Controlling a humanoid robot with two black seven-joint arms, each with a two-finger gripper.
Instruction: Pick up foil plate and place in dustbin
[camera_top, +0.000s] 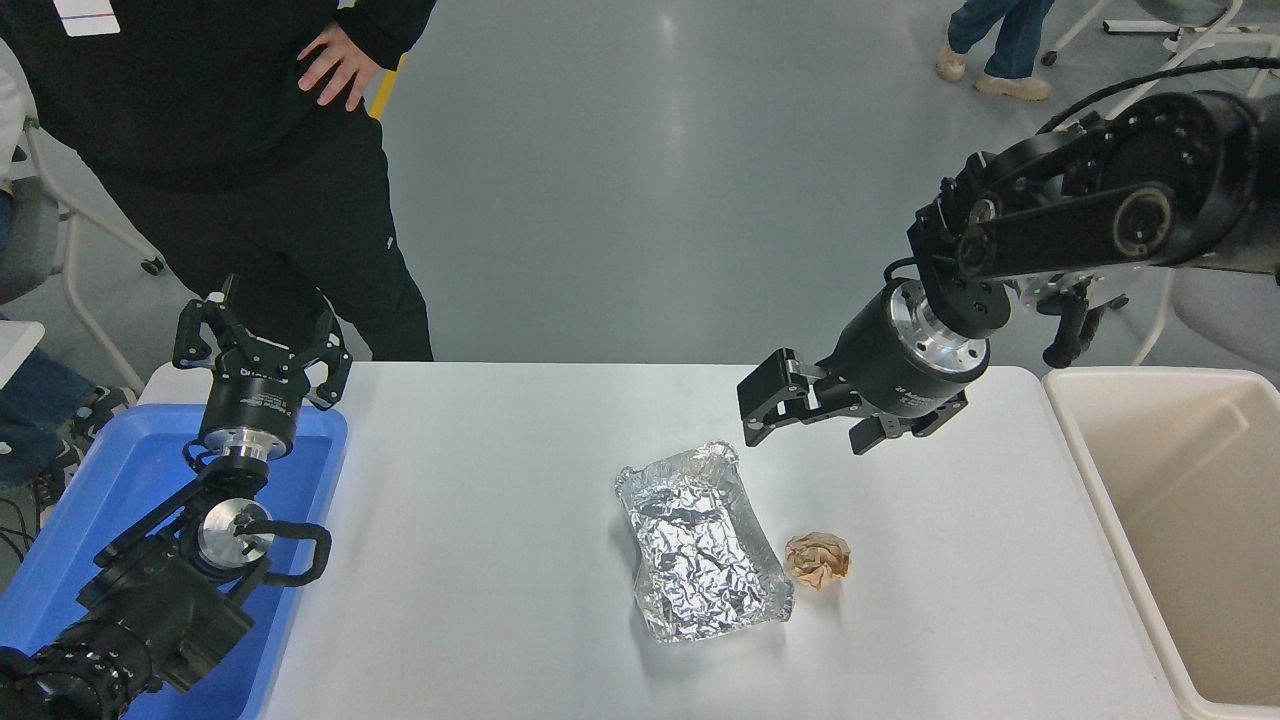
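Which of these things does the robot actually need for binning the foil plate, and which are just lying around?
Needed: foil plate; dustbin; right hand, open beside the plate's far end.

Lying about: paper ball; blue tray; left hand, parked over the tray.

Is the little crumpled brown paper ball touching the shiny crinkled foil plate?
Apart. In the head view a thin strip of white table shows between the paper ball and the foil plate's right rim.

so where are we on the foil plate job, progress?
Nothing done yet: the foil plate lies on the table beside a paper ball. In hand: the right gripper hovers open over the plate's far end, holding nothing. Left: grasp, lift, carry to the dustbin. Left gripper is parked over the blue tray.
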